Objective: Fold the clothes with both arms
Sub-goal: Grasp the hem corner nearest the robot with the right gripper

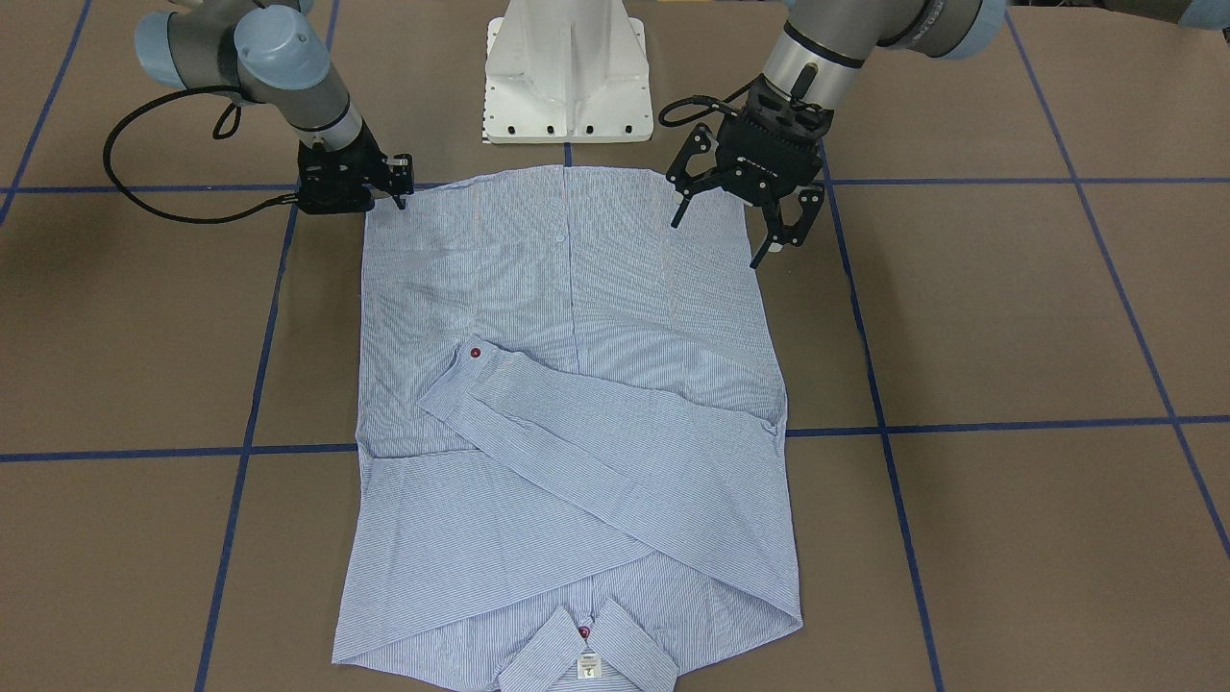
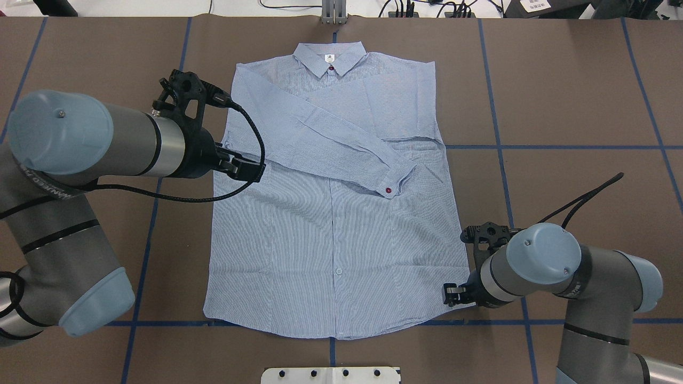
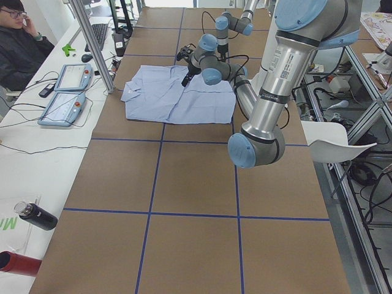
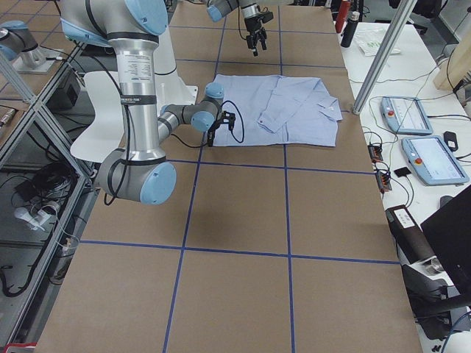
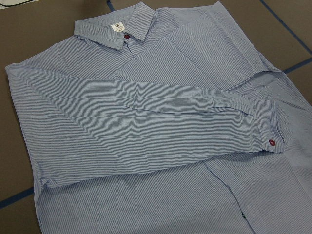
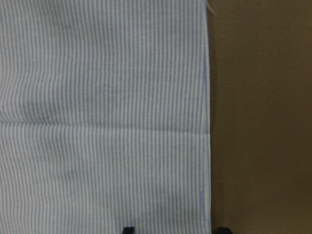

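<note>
Spread wide, empty, at left gripper point(image 1: 718, 240), raised above shirt point(image 1: 567, 384). Parted at right gripper point(image 1: 400, 192), low, straddling shirt's side edge near hem, clamping nothing. Laid flat on table point(image 1: 1009, 317), sleeves folded across front.

The shirt point(image 1: 577, 288) is made of thin, soft, striped cloth with small creases. The worktop point(image 1: 1009, 308) is covered with a dull brown sheet and marked with blue tape point(image 1: 961, 425). The left arm point(image 1: 807, 58) and right arm point(image 1: 307, 101) are made of smooth grey metal with slightly shiny blue caps point(image 1: 279, 43). The left gripper point(image 1: 716, 243) and right gripper point(image 1: 401, 187) are seen as matt black.
</note>
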